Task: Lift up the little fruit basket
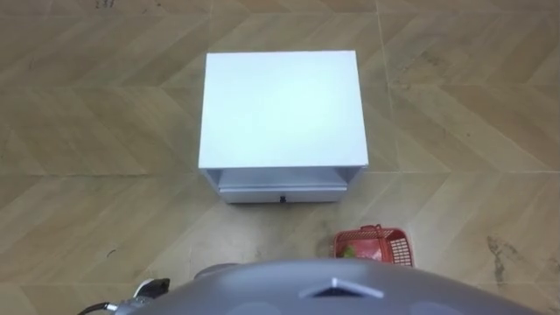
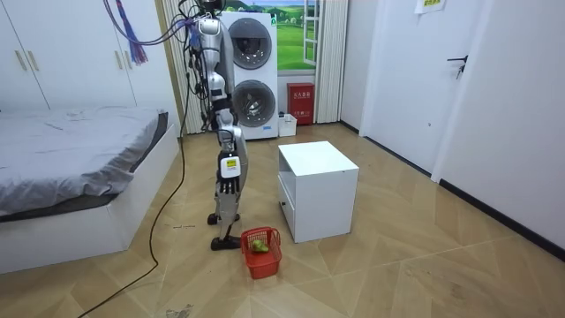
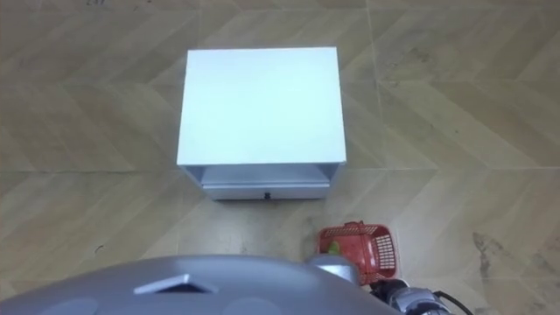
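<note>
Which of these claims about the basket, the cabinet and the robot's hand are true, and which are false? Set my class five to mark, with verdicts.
1. The drawer of the white cabinet faces the robot. True.
2. The red basket sits on top of the cabinet. False: it stands on the floor in front of the cabinet, by the robot's feet.
3. Something green lies in the basket. True.
4. The right hand holds the basket's handle. False: it hangs at the robot's side, above the basket and apart from it.
5. The basket is on the robot's right. True.
</note>
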Motion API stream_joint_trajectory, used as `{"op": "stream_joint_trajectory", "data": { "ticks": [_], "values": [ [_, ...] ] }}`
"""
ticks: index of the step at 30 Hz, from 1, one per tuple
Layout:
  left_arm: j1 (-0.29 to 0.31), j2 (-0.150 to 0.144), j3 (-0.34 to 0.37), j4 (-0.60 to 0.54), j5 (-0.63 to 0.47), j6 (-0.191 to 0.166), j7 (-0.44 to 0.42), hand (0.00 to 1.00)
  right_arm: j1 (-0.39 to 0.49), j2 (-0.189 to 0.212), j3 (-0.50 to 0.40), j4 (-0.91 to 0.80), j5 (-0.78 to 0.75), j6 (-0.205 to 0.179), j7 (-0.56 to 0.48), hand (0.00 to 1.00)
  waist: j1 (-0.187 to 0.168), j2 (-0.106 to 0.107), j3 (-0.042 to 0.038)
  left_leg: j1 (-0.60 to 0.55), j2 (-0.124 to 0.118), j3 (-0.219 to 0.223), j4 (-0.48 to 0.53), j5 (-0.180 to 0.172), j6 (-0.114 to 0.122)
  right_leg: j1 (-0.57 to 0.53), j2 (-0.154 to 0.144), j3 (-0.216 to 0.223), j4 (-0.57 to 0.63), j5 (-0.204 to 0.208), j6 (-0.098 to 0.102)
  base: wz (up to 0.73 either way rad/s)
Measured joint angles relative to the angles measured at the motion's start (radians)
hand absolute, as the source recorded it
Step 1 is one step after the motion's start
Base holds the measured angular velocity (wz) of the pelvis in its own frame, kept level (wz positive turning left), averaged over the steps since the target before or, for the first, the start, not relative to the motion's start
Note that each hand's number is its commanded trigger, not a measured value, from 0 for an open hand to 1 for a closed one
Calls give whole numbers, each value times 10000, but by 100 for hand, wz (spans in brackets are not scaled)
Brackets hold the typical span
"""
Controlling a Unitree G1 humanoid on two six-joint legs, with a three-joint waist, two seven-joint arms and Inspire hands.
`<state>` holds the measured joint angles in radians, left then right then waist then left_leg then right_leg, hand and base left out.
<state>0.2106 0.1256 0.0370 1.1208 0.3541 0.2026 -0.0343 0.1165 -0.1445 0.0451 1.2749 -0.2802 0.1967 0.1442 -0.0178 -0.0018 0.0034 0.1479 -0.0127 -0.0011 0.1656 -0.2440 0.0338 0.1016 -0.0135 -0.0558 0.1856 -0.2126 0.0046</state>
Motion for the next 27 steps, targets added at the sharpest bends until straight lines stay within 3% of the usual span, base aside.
{"op": "stream_joint_trajectory", "data": {
  "ticks": [20,24,27],
  "values": [
    [122,6,17,-19,-81,14,70,0,30,1,-96,34,708,21,-316,0,-17,-183,-3,-173,-49,77,126,0,1,-232,-85,-16,253,-73,8,-1],
    [23,5,10,-12,-97,-24,78,0,-1,-23,-305,-13,951,5,-460,0,-49,-188,-23,-490,-163,326,431,0,2,-790,-245,17,852,-196,54,-10],
    [-86,8,409,48,-56,-215,152,0,-67,-81,-493,-53,1039,-38,-496,0,16,-172,-10,-841,-207,801,767,-54,96,-1367,-307,161,1442,-191,58,-26]
  ]
}}
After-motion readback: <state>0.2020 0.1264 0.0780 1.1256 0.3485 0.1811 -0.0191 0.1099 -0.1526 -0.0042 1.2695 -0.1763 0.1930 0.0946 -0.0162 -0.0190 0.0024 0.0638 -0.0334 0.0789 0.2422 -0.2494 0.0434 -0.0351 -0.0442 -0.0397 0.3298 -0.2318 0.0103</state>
